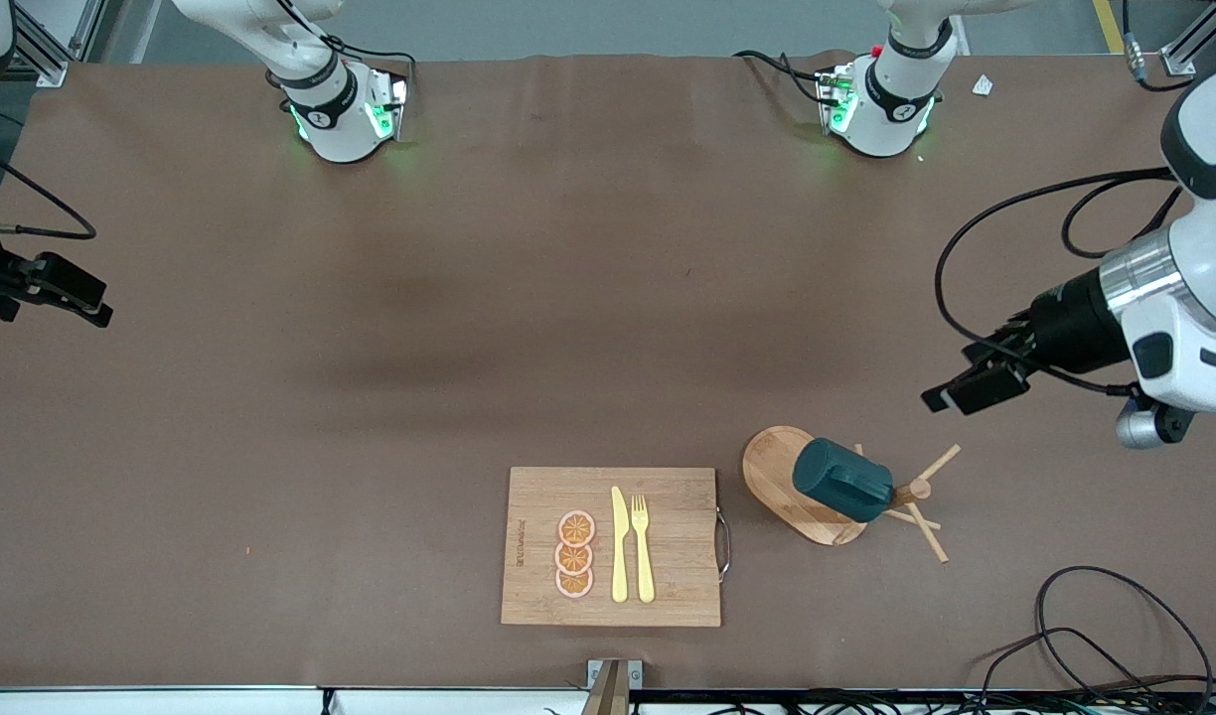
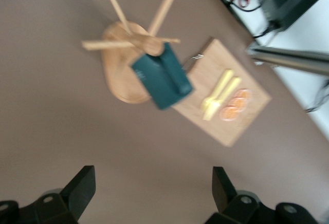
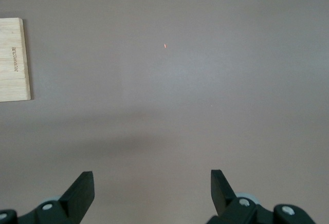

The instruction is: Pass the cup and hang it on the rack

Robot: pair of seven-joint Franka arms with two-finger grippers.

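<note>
The dark teal cup hangs tilted on a peg of the wooden rack, which stands near the front camera beside the cutting board. In the left wrist view the cup hangs over the rack's oval base, below the spread pegs. My left gripper is open and empty in the air, over bare table beside the rack toward the left arm's end; its jaws stand wide apart. My right gripper is open and empty over the right arm's end of the table, with nothing between its jaws.
A bamboo cutting board lies beside the rack with three orange slices, a yellow knife and a yellow fork. Its corner shows in the right wrist view. Black cables lie at the table's front corner toward the left arm's end.
</note>
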